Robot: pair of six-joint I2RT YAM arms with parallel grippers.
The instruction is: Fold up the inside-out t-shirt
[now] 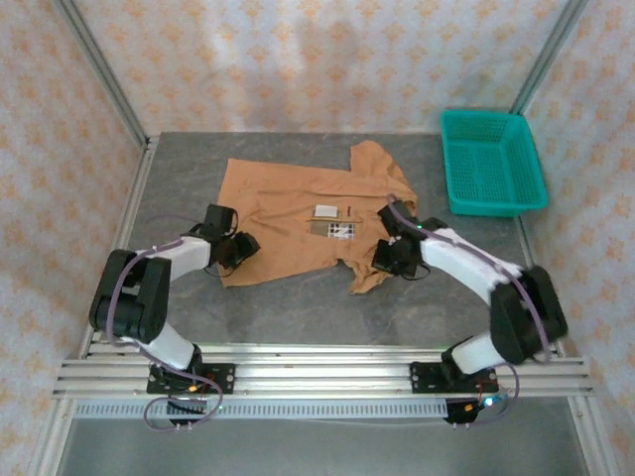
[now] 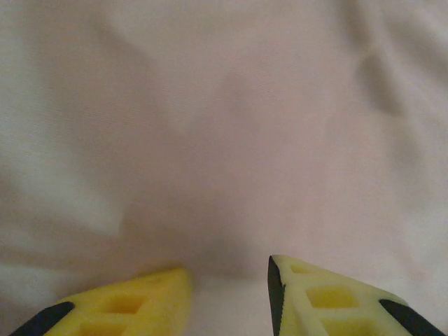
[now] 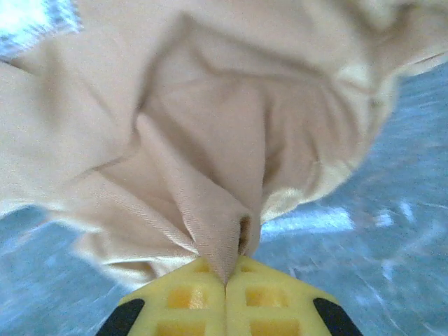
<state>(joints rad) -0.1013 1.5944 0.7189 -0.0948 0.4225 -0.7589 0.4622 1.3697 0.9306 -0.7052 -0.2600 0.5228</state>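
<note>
A teal plastic basket [image 1: 499, 207] stands at the far right corner of the grey desk [image 1: 298, 312]. Walls [image 1: 317, 59] with a pale flower pattern stand around it.

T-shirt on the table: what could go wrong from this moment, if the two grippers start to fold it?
1. The right gripper is shut on only a thin ridge of the t-shirt; a pull could make the cloth slip out.
2. The left gripper is open close over the cloth and holds nothing, so a pull from the right side alone might drag and bunch the t-shirt across the table.
</note>
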